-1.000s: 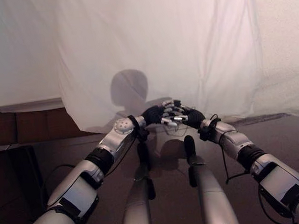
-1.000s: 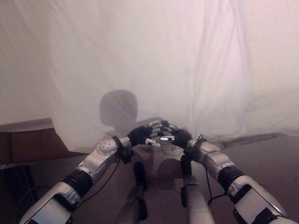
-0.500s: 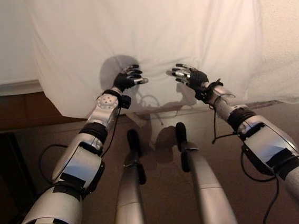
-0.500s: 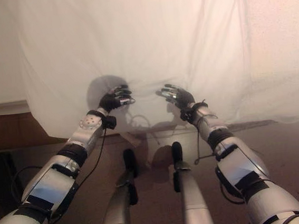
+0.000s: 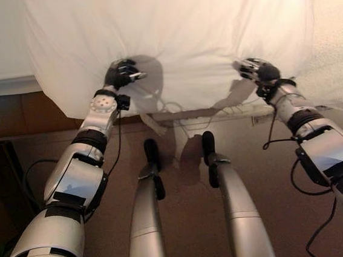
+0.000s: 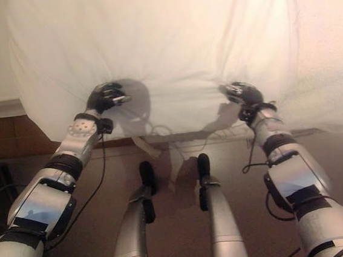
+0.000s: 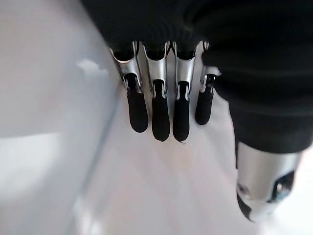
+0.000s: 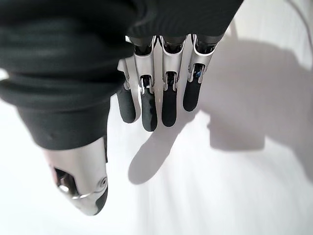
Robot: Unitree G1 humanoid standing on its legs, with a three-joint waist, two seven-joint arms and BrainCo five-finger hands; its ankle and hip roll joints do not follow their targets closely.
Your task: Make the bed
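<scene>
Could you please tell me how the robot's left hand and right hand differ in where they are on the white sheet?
The left hand is near the hanging corner of the white sheet, beside the bare bed side; the right hand is further along the same hanging edge, with sheet on both sides. The left hand sits a little higher in the head views than the right. Both have straight fingers, held against the cloth without pinching it.

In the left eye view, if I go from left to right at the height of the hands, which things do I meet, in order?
Brown bed frame → left hand → white sheet hanging between the hands → right hand → textured white cover at the right edge.
</scene>
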